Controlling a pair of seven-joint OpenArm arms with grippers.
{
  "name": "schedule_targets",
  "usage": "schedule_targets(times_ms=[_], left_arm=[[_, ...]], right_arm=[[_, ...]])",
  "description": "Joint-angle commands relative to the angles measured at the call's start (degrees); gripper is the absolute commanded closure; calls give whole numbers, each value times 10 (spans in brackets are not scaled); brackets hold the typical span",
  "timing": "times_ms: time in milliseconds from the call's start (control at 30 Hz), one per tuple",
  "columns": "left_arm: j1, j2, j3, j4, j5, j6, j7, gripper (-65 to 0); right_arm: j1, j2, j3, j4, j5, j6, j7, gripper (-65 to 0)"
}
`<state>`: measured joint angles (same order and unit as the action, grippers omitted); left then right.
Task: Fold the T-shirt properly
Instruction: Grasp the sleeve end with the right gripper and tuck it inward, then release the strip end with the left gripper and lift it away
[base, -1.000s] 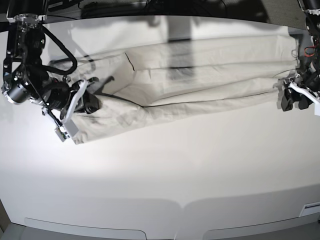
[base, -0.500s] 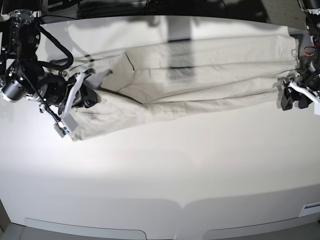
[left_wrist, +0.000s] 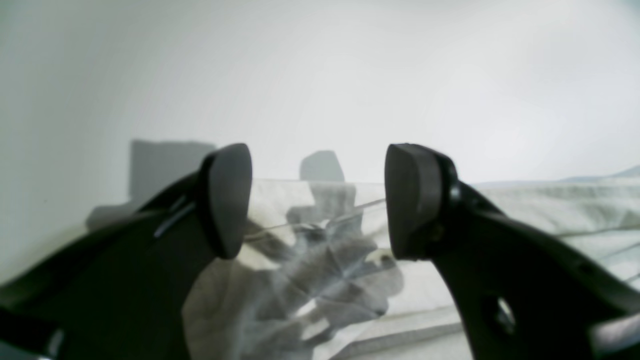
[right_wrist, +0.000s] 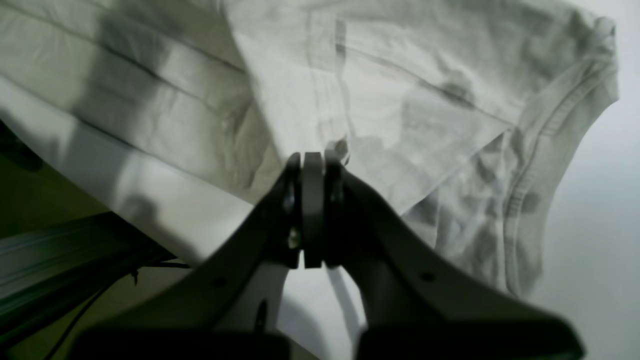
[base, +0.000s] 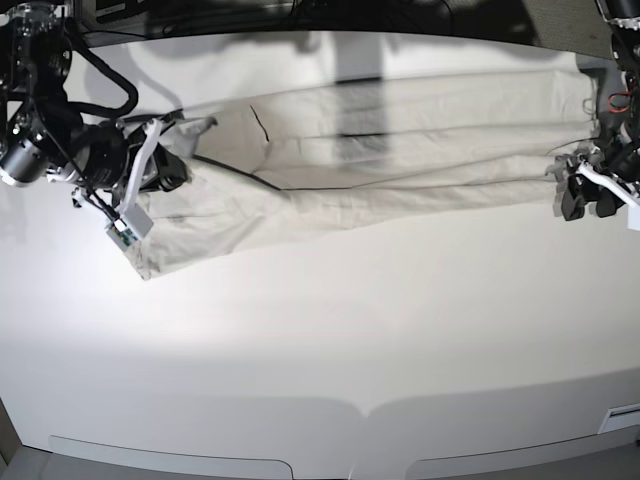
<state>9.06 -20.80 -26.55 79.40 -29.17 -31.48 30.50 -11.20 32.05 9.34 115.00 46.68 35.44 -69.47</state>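
The pale grey-beige cotton T-shirt (base: 380, 150) is laid long across the white bench (base: 330, 340), from one arm to the other. Its collar end is pinched in the clenched right tool (right_wrist: 312, 160), which is tipped sideways over it. The left tool (base: 588, 195) is spread wide beside the far end, holding nothing

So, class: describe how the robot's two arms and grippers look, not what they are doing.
Both arms are black metal with white bracket pieces near the wrists. The right gripper has slim black fingers with dark pads. The left gripper has dark rounded pads. Thick black cables loop over the right arm; red wiring shows on the left.
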Motion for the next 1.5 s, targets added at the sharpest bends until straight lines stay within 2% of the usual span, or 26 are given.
schedule_targets(times_ms=[0,300,533,667,733,767,867,967,1033,1067,1233,1467], left_arm=[[-5,-11,-4,10,-8,0,-10,-408],[-5,-11,-4,10,-8,0,-10,-408],[-5,-11,-4,10,-8,0,-10,-408],[-5,-12,-4,10,-8,0,-10,-408],[-5,-12,-4,10,-8,-1,-3,-408],[-5,-13,-4,10,-9,-1,2,-408],[-5,-24,-4,10,-21,-12,19,-408],[-5,-53,-4,10,-87,-16,48,-408],[-5,-80,-4,11,-144,-16,69,-408],[-5,-93,-4,11,-153,-16,81,-408],[9,-124,-4,11,-144,-16,117,-408],[59,-127,-4,9,-155,-13,123,-408]], right_arm=[[5,8,5,4,7,2,18,0],[6,8,4,-103,-2,2,137,0],[6,8,4,-175,-4,4,153,-2],[6,8,4,-191,-29,4,152,-234],[6,8,4,-191,-46,4,152,-308],[6,8,4,-191,-47,4,152,-322],[10,8,4,-190,-30,4,153,-322],[19,8,4,-189,20,4,153,-322],[27,8,4,-189,29,4,152,-322],[29,8,4,-189,29,4,150,-322],[28,8,4,-189,31,4,146,-322],[28,8,4,-189,31,4,144,-322]])
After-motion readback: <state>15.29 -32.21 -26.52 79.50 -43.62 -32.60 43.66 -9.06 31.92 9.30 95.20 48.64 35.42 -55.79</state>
